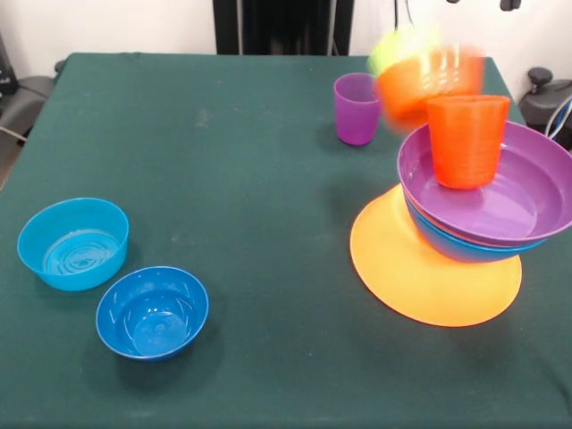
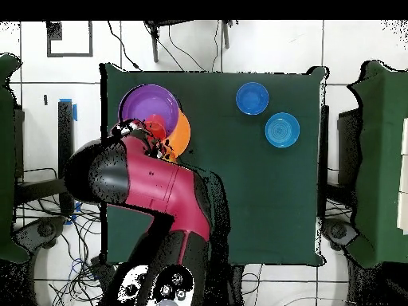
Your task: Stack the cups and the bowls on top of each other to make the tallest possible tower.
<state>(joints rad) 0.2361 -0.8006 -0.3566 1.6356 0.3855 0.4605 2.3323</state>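
Observation:
The tower stands at the right: the upturned orange-yellow bowl (image 1: 420,277) carries the blue bowl (image 1: 456,246) and the purple bowl (image 1: 509,201), both tilted. An orange cup (image 1: 466,141) stands upright in the purple bowl. Behind it a small orange bowl (image 1: 420,82) and a lime green cup (image 1: 399,45) are blurred in mid-air. A purple cup (image 1: 357,107) stands on the table. The yellow cup is not visible. The purple bowl (image 2: 147,107) and orange-yellow bowl (image 2: 182,137) also show from overhead. My gripper is out of the front view.
A straight-sided light blue bowl (image 1: 73,243) and a dark blue bowl (image 1: 152,311) sit upright at the left of the green table (image 1: 250,179). From overhead they are the light blue bowl (image 2: 282,129) and dark blue bowl (image 2: 252,98). My arm (image 2: 151,183) covers the tower's near side.

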